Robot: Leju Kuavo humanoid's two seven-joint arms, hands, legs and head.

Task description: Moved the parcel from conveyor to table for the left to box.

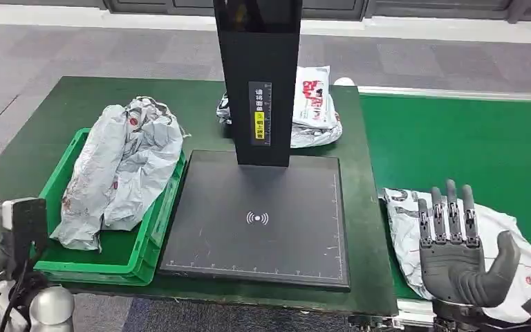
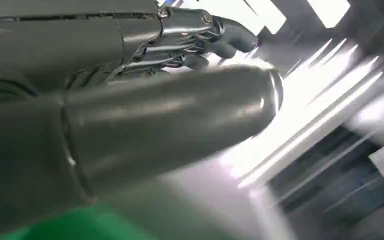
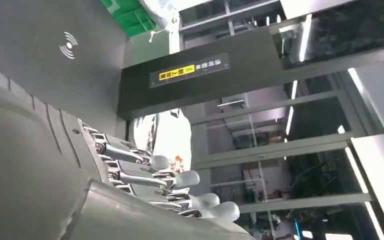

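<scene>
At the 4 o'clock corner of the head view: the right hand [image 1: 458, 259] is hovering above a white parcel [image 1: 404, 225] that is lying on the green conveyor [image 1: 456, 149].
Hidden: the hand is covering the parcel's middle, and the wrist is partly covering the parcel's near end.
Blurred: the left wrist view is smearing badly; the left hand [image 2: 200, 35] is showing there with its fingers bunched together, but whether they are clenched or loose cannot be told.
Parcel axis: its long side is running from about 10 o'clock toward 4 o'clock, slanting across the belt just beside the table [image 1: 55, 131].
Right fingers [image 1: 449, 207]: they are standing straight and slightly apart, thumb out toward 3 o'clock, released and grasping nothing; whether the palm is touching the parcel cannot be told.
Table, 9 o'clock: a green box [image 1: 110, 252] is holding a crumpled grey bag [image 1: 121, 169].
Table, centre: a black scanner plate [image 1: 259, 221] is lying under a black post [image 1: 259, 76].
Table, 12 o'clock: another white bag [image 1: 314, 107] is lying behind the post.
</scene>
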